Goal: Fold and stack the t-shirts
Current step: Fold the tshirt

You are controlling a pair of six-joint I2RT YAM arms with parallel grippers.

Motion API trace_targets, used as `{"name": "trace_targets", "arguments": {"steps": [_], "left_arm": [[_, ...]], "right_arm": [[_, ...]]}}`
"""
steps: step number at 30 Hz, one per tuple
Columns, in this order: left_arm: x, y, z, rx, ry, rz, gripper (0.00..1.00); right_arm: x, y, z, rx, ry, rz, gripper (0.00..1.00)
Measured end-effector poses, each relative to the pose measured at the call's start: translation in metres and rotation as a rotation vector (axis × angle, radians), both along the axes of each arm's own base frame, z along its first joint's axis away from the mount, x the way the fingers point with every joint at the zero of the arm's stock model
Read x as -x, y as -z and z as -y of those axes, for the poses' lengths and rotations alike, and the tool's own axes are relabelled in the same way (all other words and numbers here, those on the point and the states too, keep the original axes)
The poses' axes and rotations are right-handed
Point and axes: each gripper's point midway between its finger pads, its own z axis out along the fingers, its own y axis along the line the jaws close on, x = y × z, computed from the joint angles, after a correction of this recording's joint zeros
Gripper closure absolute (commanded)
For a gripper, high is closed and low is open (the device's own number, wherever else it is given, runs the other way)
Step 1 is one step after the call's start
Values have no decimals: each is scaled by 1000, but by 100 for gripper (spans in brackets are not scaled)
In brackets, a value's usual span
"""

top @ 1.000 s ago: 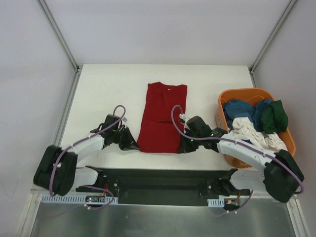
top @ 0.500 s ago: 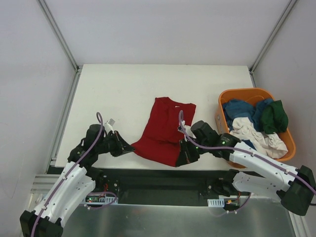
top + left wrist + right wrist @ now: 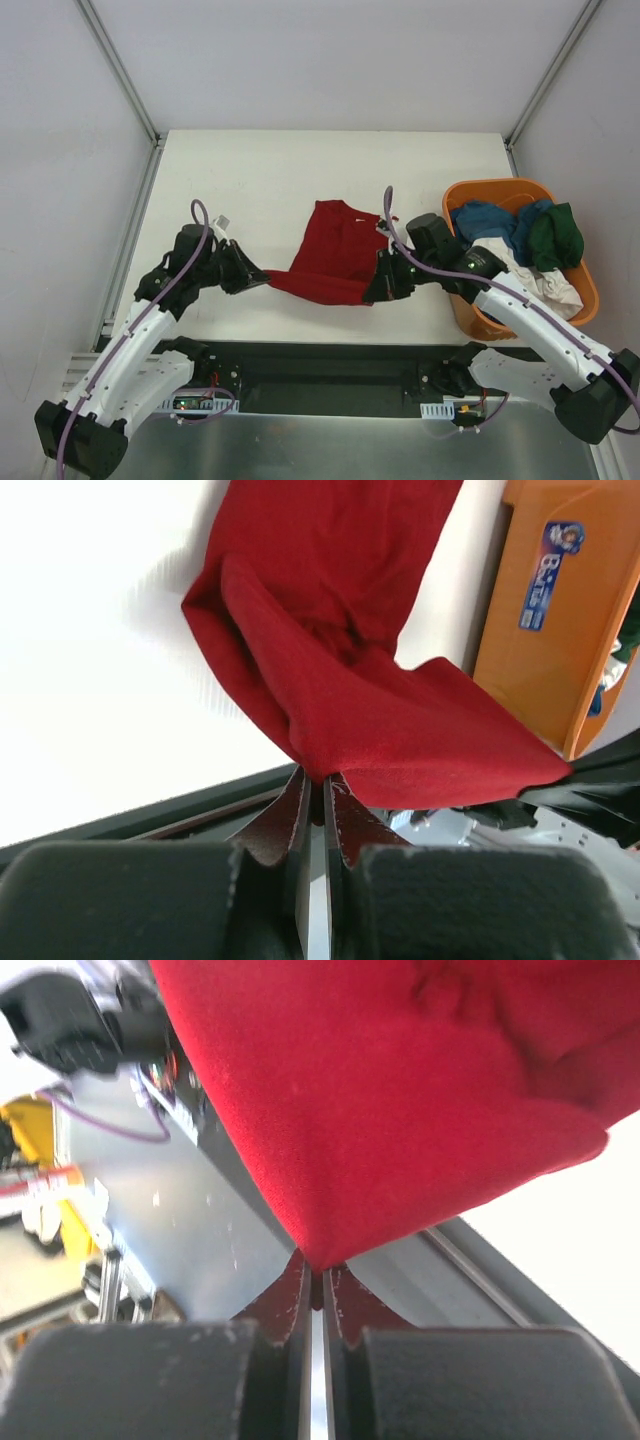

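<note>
Plainly both claws have cloth. The left claw (image 3: 260, 281) is clenched on one near corner of the dark red t-shirt (image 3: 335, 262), and the right claw (image 3: 376, 291) is clenched on the other near corner. Each pinches a small peak of cloth between shut jaws. Between the two claws the near edge hangs in a shallow sag and appears lifted off the surface (image 3: 240, 180). Beyond the fingertips the rest of the shirt lies mostly flat on the surface, its collar end farthest from both claws. On the outer side of the right claw stands the orange basket (image 3: 498, 185), holding the blue t-shirt (image 3: 482, 220), the dark green t-shirt (image 3: 557, 237) and the white t-shirt (image 3: 512, 268) in a loose heap.

The red shirt should handle as light, limp cloth with no stiffness of its own. It will likely droop and crease wherever nothing supports it, and drag where it rests on the surface. The weave looks matte rather than slick, so a thin pinch ought to hold. Little cloth sits in either claw, though, and a sharp tug could pull a corner free. The corners of the hem, where the layers double, look like the soundest places to hold. Held well apart and level, they should draw the edge straight for laying over toward the collar end.
</note>
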Motion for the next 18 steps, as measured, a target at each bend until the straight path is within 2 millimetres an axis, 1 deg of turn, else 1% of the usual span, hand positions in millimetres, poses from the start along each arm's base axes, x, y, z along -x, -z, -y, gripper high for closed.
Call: {"name": "trace_targets", "arguments": {"steps": [1,4,7,9,13,15,18], "left_arm": [[-4,-4,0,-8,-1,6,100],[-24,-26,4,-30,10,57,100],[-47,-45,10,-48,25,96,100],[-62,-51,13,-69,31,109,100],[-92,-58,20,-100,43,124,100],[-105,-59,23,-114,48,127,100],[-125,-56,28,-130,52,121,100]], "right_arm": [[-7,-5,1,-4,11,16,99],[-32,-19,6,-10,57,58,99],[-50,-21,9,-1,87,70,99],[-61,-20,12,14,103,65,99],[-84,-16,19,29,150,48,99],[-94,-13,21,23,173,31,99],[-106,-6,20,2,184,-5,99]]}}
